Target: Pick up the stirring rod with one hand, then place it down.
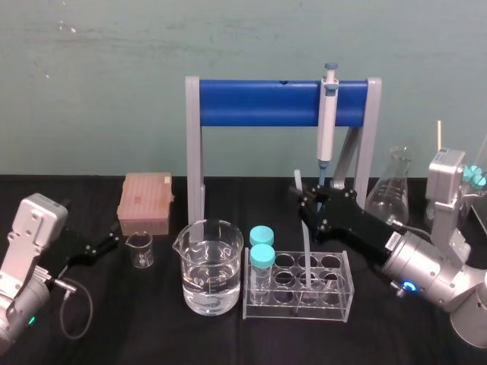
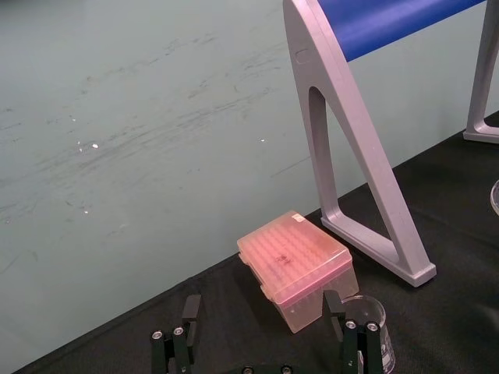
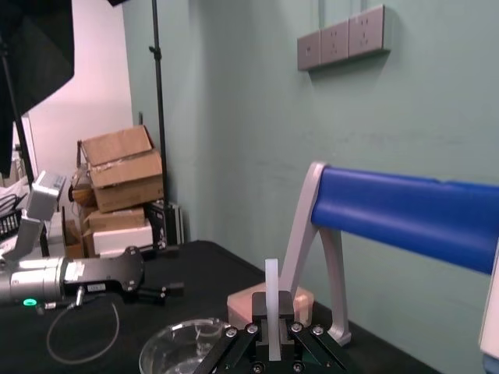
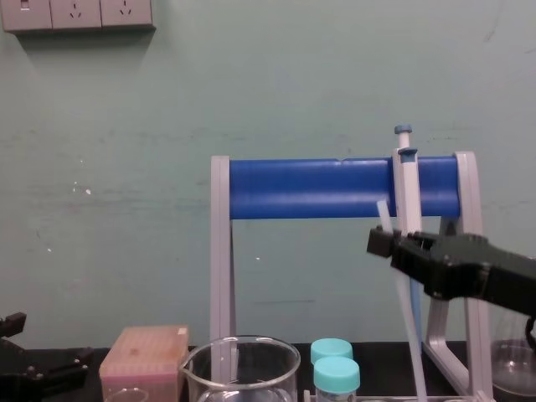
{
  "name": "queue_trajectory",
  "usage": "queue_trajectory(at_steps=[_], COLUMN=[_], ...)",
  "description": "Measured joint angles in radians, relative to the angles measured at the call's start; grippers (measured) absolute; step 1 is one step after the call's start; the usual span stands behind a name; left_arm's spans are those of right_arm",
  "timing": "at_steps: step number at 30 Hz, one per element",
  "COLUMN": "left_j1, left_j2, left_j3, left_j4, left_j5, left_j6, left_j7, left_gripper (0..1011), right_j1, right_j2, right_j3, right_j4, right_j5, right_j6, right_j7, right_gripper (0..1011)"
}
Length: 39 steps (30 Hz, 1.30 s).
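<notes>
Just below and in front of the right gripper (image 1: 306, 199) stands a clear tube rack (image 1: 335, 303), with 2 teal-capped vials (image 1: 262, 257) at its left end and a large beaker (image 1: 211, 266) farther left. The gripper's fingers pinch the stirring rod (image 1: 307, 251). Its long axis is nearly vertical: a short top end rises above the fingers, leaning slightly left, and the longer part runs down into the rack. Behind the gripper a pipette (image 1: 328, 114) hangs on a blue-barred stand (image 1: 259, 103). The left gripper (image 1: 114, 242) rests well off to the left, fingers spread.
</notes>
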Motion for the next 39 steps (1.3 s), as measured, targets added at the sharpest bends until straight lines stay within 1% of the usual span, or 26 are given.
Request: queue_trajectory(at_steps=[7,13,22,26,37,39], left_j1=[0.0,0.0,0.0,0.0,0.0,0.0], left_j2=[0.0,0.0,0.0,0.0,0.0,0.0], left_j3=[0.0,0.0,0.0,0.0,0.0,0.0], left_j4=[0.0,0.0,0.0,0.0,0.0,0.0], left_j5=[0.0,0.0,0.0,0.0,0.0,0.0], left_j6=[0.0,0.0,0.0,0.0,0.0,0.0], left_j7=[0.0,0.0,0.0,0.0,0.0,0.0], left_gripper=[1000,1000,1000,1000,1000,1000], right_j1=[0.013,0.017,0.018,0.017,0.017,0.017], right_j2=[-0.01,-0.015,-0.015,-0.015,-0.015,-0.015], right_j3=[-0.02,-0.031,-0.04,-0.042,-0.042,-0.042], right_j4=[0.046,0.065,0.074,0.075,0.074,0.074], right_j5=[-0.018,-0.027,-0.04,-0.054,-0.052,-0.051], right_j6=[0.014,0.025,0.037,0.038,0.038,0.038], right_j7=[0.0,-0.001,-0.004,-0.019,-0.018,-0.017], right_gripper=[68,68,68,68,68,94])
